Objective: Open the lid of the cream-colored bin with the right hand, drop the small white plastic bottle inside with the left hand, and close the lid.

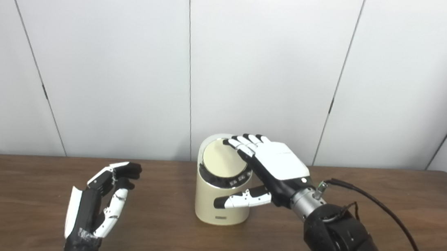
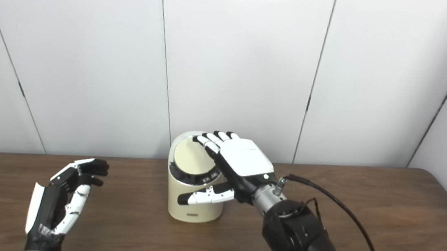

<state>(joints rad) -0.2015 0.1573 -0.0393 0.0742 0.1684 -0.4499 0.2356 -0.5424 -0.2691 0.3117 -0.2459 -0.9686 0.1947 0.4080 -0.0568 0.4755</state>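
Observation:
A cream-colored cylindrical bin (image 1: 220, 211) stands at the middle of the wooden table (image 1: 403, 216). Its round lid (image 1: 220, 158) lies shut, tilted toward me. My right hand (image 1: 268, 166) is open and flat, palm down, over the lid's right side, its fingers (image 1: 246, 142) reaching over the lid's top edge and the thumb in front of the bin wall. Whether the fingers touch the lid I cannot tell. My left hand (image 1: 99, 199) hovers open at the left, fingers curled loosely, holding nothing. No small white bottle is visible in either view.
A black cable (image 1: 387, 211) loops from the right wrist over the table's right side. White wall panels stand right behind the table's far edge.

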